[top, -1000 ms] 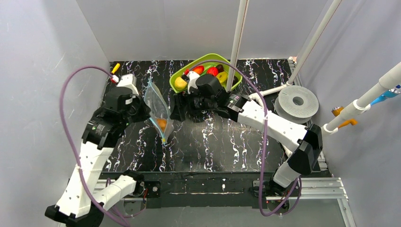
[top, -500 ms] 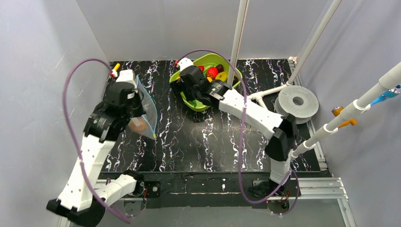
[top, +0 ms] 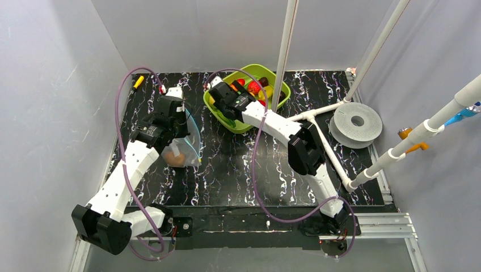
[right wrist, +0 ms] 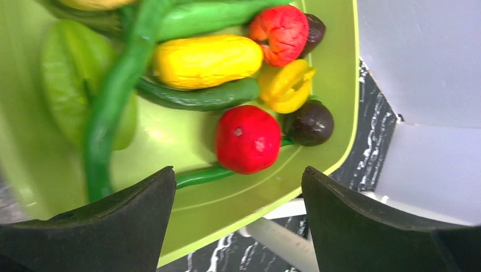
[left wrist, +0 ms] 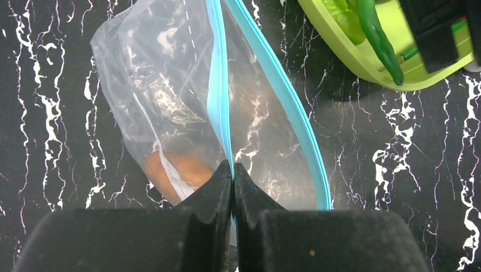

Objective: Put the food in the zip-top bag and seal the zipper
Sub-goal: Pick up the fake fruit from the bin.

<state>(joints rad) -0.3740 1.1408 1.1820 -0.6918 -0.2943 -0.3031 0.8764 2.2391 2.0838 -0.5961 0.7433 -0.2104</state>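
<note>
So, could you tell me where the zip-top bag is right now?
The zip-top bag is left of centre in the top view, pinched by the left end effector, left of the lime-green tray.

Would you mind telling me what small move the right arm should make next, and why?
Probably lower the open right gripper onto the red fruit lying between its fingers in the green tray, then close. The left gripper pinches one zipper strip, the zip-top bag's mouth gapes, and only one orange piece seems inside.
</note>
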